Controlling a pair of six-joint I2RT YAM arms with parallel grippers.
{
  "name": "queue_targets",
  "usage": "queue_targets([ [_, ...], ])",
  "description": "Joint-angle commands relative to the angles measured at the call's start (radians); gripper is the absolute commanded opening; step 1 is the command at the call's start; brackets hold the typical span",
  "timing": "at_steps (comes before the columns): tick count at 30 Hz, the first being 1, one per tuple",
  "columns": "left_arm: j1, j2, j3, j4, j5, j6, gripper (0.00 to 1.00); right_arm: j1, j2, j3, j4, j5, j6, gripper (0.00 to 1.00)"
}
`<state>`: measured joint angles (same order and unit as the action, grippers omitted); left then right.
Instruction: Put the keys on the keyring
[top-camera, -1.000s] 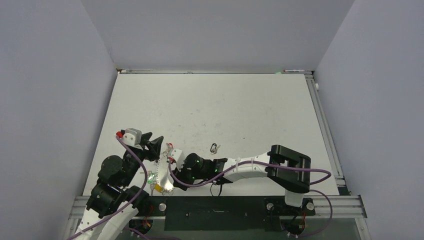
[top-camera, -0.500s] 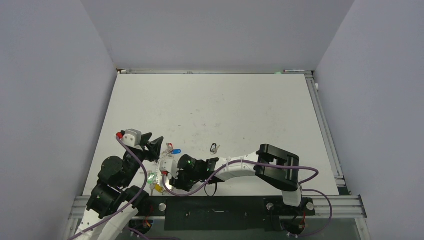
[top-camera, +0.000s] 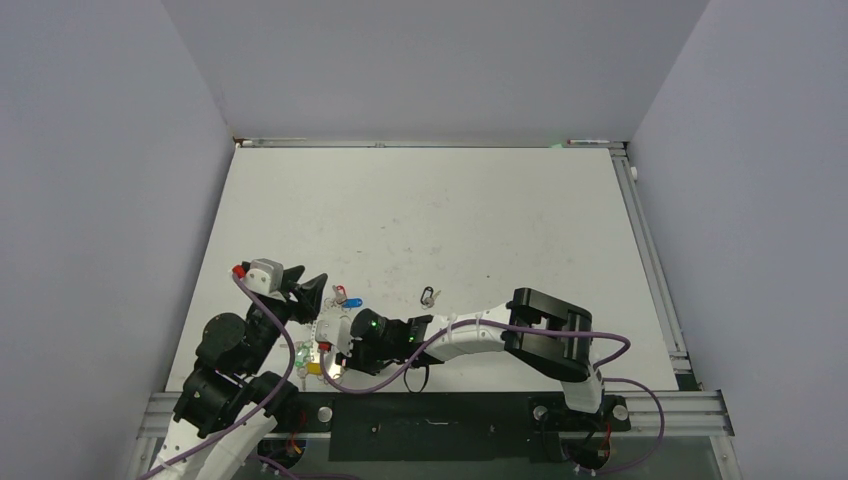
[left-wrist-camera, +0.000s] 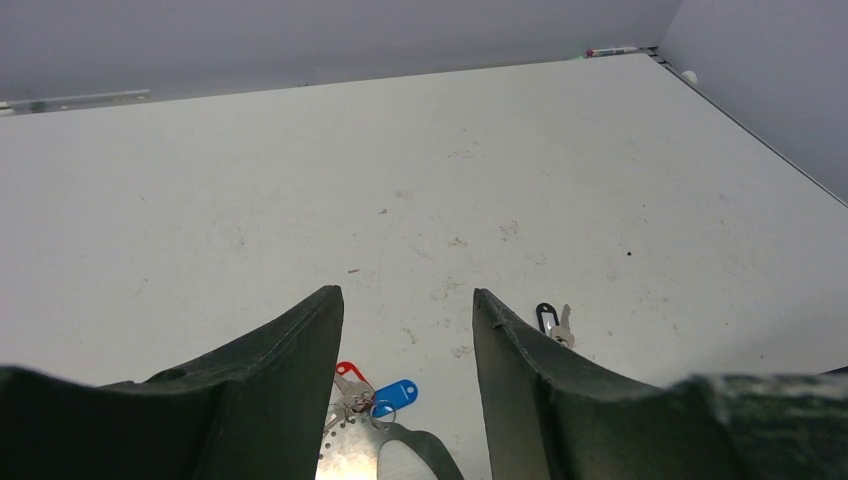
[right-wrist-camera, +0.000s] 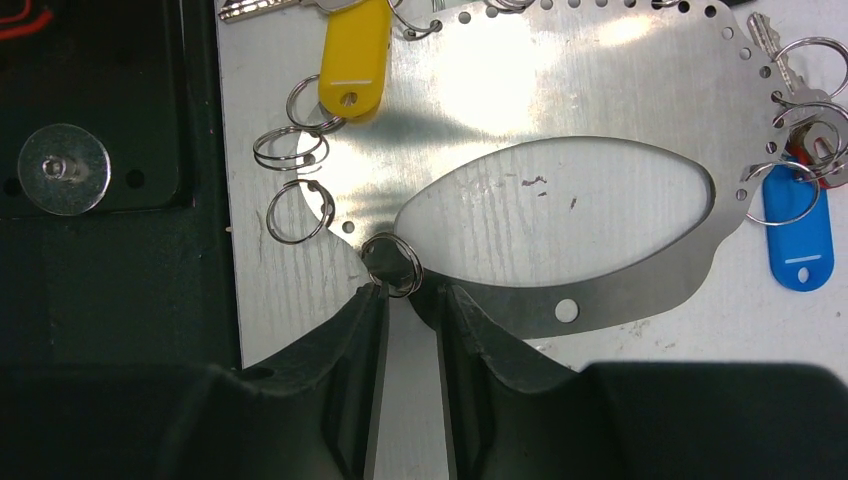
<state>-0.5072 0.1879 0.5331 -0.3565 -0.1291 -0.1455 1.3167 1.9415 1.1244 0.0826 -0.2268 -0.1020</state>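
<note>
The keyring (right-wrist-camera: 560, 70) is a shiny grey metal oval with a large cut-out and small holes along its rim; it lies flat at the table's near left (top-camera: 320, 335). A yellow key (right-wrist-camera: 352, 55), a blue key (right-wrist-camera: 800, 235) and a red one (left-wrist-camera: 347, 372) hang from its rim by small split rings. My right gripper (right-wrist-camera: 410, 292) is narrowly open, its tips at the outer edge beside a small split ring (right-wrist-camera: 392, 265), with bare table showing between the fingers. My left gripper (left-wrist-camera: 405, 300) is open above the blue key (left-wrist-camera: 396, 396). A silvery key on a black clip (top-camera: 428, 296) lies apart.
The black base panel (right-wrist-camera: 100, 150) borders the keyring on the near side. Three empty split rings (right-wrist-camera: 295, 180) hang from the keyring's rim near the yellow key. A green key (top-camera: 300, 352) lies by the left arm. Grey walls enclose the table.
My right arm has moved left and nearer along the keyring, uncovering the blue key in the top view. The left arm has stayed in place.
</note>
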Motion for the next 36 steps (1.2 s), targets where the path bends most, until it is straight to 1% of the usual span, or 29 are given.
queue_targets([
  [1, 0.007, -0.009, 0.001, 0.036, 0.006, 0.006, 0.47, 0.006, -0.009, 0.026, 0.039, 0.019, -0.022, 0.26],
  [9, 0.007, -0.011, 0.002, 0.038, 0.007, 0.007, 0.47, 0.007, -0.035, 0.027, 0.062, -0.009, -0.035, 0.36],
  [13, 0.007, -0.011, 0.002, 0.037, 0.007, 0.007, 0.47, 0.006, -0.029, 0.040, 0.069, -0.002, -0.044, 0.38],
  [23, 0.008, -0.015, 0.001, 0.039, 0.009, 0.007, 0.47, 0.006, 0.025, 0.080, 0.073, -0.002, -0.057, 0.37],
  [28, 0.008, -0.020, -0.001, 0.039, 0.007, 0.009, 0.47, 0.007, 0.045, 0.087, 0.049, -0.014, -0.067, 0.36],
  [32, 0.009, -0.020, -0.001, 0.039, 0.009, 0.009, 0.47, 0.003, 0.035, 0.071, 0.038, -0.056, -0.072, 0.35],
  [36, 0.009, -0.021, -0.001, 0.039, 0.008, 0.009, 0.47, -0.022, 0.005, 0.035, 0.073, -0.120, -0.053, 0.35],
])
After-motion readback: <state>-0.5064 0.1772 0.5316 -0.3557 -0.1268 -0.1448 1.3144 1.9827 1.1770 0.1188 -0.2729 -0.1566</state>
